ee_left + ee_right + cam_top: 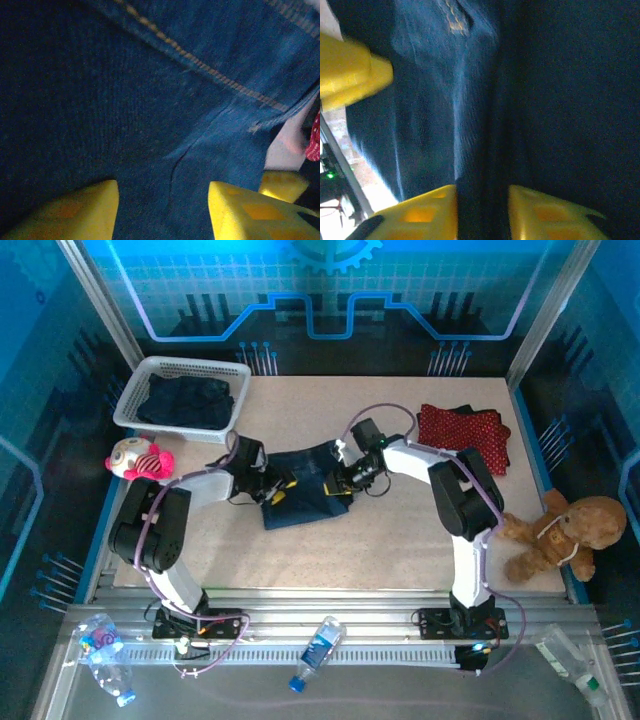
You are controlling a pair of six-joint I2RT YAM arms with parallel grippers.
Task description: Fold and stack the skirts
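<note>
A dark blue denim skirt (305,490) lies partly folded in the middle of the table. My left gripper (272,490) rests over its left side, jaws open, with flat denim (165,100) showing between the yellow fingers (85,210). My right gripper (345,480) is at the skirt's right side, partly open over a dark raised fold of denim (482,165). A red patterned skirt (462,432) lies at the back right, with a bit of black cloth (462,411) at its far edge. Another dark garment (185,400) lies in the basket.
The white mesh basket (150,375) stands at the back left corner. A pink-and-white plush toy (138,458) sits at the left edge and a brown teddy bear (560,535) at the right edge. Plastic bottles (318,650) lie on the front rail.
</note>
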